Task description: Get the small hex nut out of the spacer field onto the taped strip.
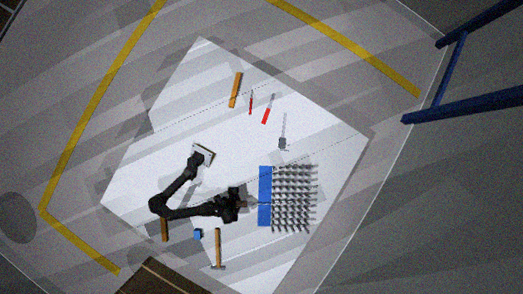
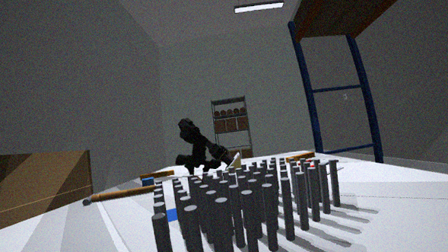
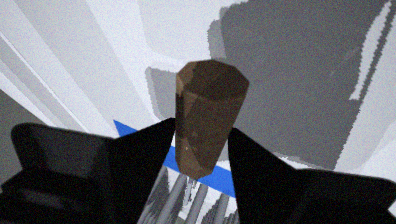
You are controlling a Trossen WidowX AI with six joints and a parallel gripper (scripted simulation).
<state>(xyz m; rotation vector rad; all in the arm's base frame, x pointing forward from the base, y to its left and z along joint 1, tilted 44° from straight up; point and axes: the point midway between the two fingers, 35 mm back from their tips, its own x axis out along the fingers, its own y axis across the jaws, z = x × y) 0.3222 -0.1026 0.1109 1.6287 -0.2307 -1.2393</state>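
The end effector (image 1: 243,203) (image 3: 202,128) is grasping the brown wooden handle (image 1: 242,205) (image 3: 210,120) of a thin tool, with one finger on each side of it. In the top view, the long axis of this tool lies almost level across the picture: the handle is at the arm's side, and the thin metal shaft (image 1: 256,203) points away from the arm, over the blue taped strip (image 1: 264,190) (image 2: 171,215) (image 3: 225,182) and toward the metal spacers (image 1: 293,197) (image 2: 251,219) (image 3: 197,202). The spacers stand upright in rows on the white bench (image 1: 226,139) (image 2: 407,221), just beside the strip. The hex nut I cannot make out (it is perhaps too small, or hidden among the spacers), so I cannot tell its place. A hammer (image 1: 218,248) (image 2: 120,193) lies near the strip, its head pointing away from the arm.
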